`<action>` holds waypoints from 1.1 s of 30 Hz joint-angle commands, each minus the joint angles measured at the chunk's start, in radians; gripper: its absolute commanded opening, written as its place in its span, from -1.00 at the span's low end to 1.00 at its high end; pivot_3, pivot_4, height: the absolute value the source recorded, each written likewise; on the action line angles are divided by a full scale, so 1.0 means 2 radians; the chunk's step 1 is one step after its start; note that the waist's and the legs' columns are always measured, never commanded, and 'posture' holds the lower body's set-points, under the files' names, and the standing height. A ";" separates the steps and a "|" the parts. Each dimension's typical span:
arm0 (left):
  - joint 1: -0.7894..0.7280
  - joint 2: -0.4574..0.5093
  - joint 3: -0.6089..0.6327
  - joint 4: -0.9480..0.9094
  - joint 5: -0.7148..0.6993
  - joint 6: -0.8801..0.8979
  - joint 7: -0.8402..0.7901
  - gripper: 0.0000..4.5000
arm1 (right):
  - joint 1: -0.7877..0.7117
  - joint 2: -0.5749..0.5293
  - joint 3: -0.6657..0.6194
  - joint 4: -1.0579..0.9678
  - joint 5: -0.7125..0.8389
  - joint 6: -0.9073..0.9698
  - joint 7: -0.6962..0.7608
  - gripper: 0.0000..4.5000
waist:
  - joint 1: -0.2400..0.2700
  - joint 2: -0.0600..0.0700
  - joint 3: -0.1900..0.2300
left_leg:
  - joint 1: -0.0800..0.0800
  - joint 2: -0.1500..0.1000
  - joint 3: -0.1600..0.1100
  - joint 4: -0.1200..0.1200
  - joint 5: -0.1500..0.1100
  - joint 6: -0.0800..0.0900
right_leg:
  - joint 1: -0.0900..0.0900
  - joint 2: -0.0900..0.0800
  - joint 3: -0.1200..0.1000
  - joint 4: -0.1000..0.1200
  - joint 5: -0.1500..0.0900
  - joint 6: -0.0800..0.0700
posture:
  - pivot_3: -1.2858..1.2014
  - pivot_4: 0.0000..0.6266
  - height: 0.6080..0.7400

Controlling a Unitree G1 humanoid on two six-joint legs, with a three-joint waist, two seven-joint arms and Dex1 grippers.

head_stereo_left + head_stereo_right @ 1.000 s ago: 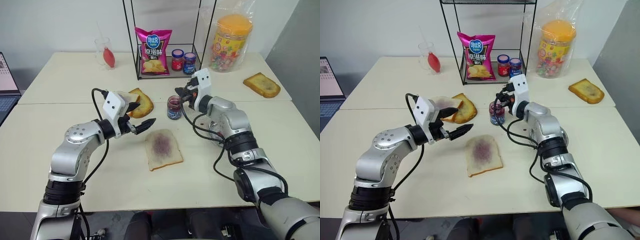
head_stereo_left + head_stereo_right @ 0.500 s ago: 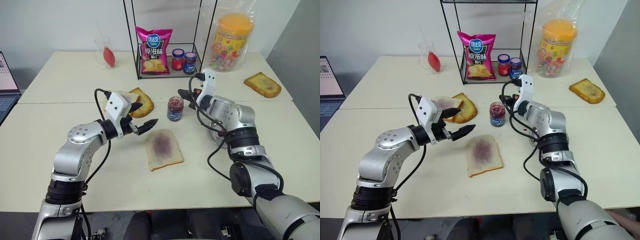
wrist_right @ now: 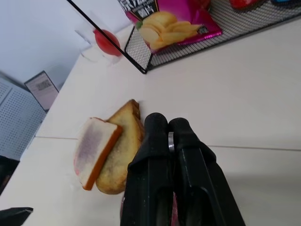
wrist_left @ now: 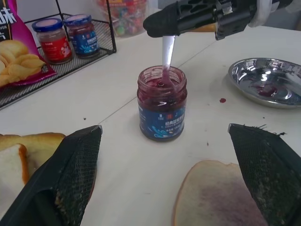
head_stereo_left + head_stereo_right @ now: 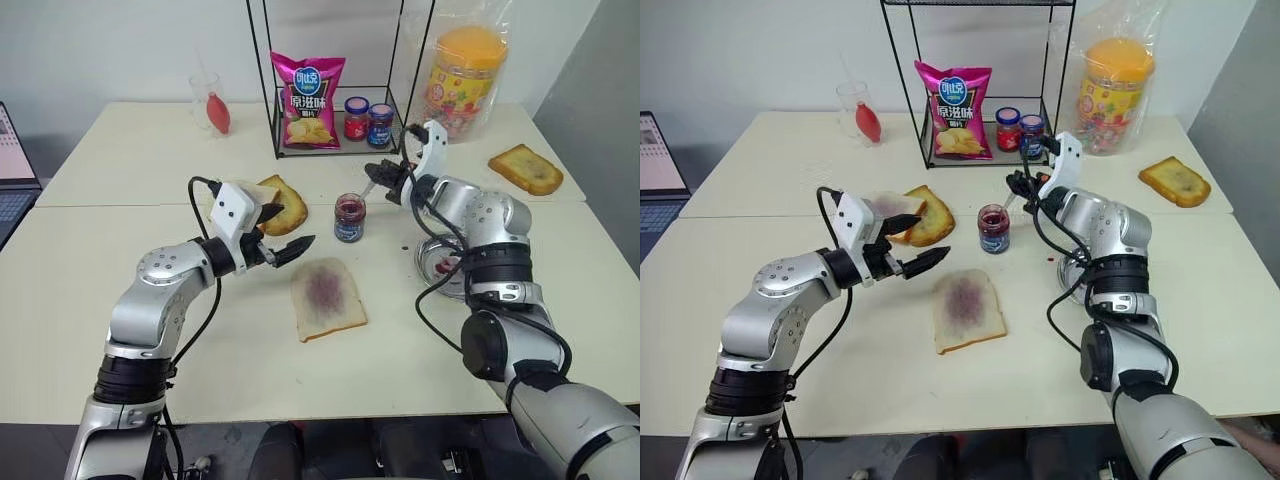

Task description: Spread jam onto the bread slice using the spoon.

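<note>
The jam (image 4: 162, 89) sat in a small open glass jar (image 4: 162, 110) with a blue label, near the middle of the table (image 5: 140, 300). The spoon (image 4: 166, 59) stood nearly upright with its bowl dipped into the jam at the jar mouth. The right gripper (image 4: 162, 21) was pinched tight on the spoon's handle just above the jar, fingers pressed together. The bread slice (image 5: 327, 297) lay flat on the near side of the jar, a faint purple smear at its centre. The left gripper (image 5: 285, 230) hovered just left of the bread slice, its two black fingers spread wide and holding nothing. A white slice overlapping a toasted one (image 5: 275, 205) lay behind that gripper. A shallow metal dish (image 4: 268, 80) with red smears sat right of the jar.
</note>
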 commanded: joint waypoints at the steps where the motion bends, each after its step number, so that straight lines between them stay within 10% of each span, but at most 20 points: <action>1: -0.008 0.001 -0.001 -0.003 0.001 -0.014 -0.005 1.00 | -0.014 -0.006 -0.016 -0.020 0.016 0.001 -0.012 -1.00 | 0.000 0.000 0.000 | 0.000 0.000 0.000 0.000 0.000 0.000 | 0.000 0.000 0.000 0.000 0.000 0.000 | 0.03 -0.52 1.00; 33: -0.010 0.002 -0.001 -0.002 0.005 -0.015 -0.010 1.00 | -0.028 -0.007 -0.027 -0.018 0.035 -0.014 -0.034 -1.00 | 0.000 0.000 0.000 | -0.004 0.000 0.000 0.000 0.000 0.000 | -0.004 0.000 0.000 0.001 0.000 0.000 | 0.03 -0.52 1.00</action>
